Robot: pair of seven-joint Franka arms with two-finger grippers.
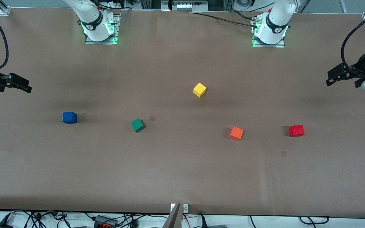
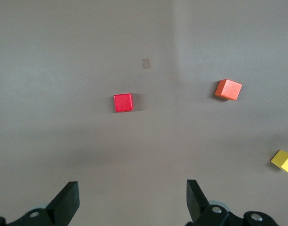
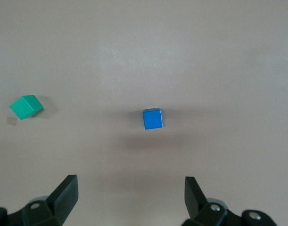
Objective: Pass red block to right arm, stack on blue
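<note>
Nothing is picked up yet: both arms hang high at the two ends of the tabletop (image 1: 182, 177), each looking down on its own cube.

The red block (image 1: 296, 130) sits flat on the tabletop toward the left arm's end, roughly midway between the edge where the bases stand and the edge nearest the front camera. The left gripper (image 1: 344, 75) hovers over that end's edge, its fingers spread wide with nothing between them. In the left wrist view the red block (image 2: 123, 102) lies ahead of the open gripper (image 2: 133, 201), a sensible starting pose for coming straight down on it.

The blue cube (image 1: 69, 117) rests toward the right arm's end, well apart from the red one. The right gripper (image 1: 19, 85) hangs over that end's edge, and the right wrist view shows its fingers parted and empty (image 3: 131, 197), with the blue cube (image 3: 152, 118) in sight. It appears to be waiting, though at the edge of the front view that is hard to say.

Between the two lie an orange cube (image 1: 236, 133), a green cube (image 1: 137, 125) and a yellow cube (image 1: 199, 89), the yellow one nearer the bases' edge. The spacing probably explains the handover: the red block looks beyond the right arm's easy reach.
</note>
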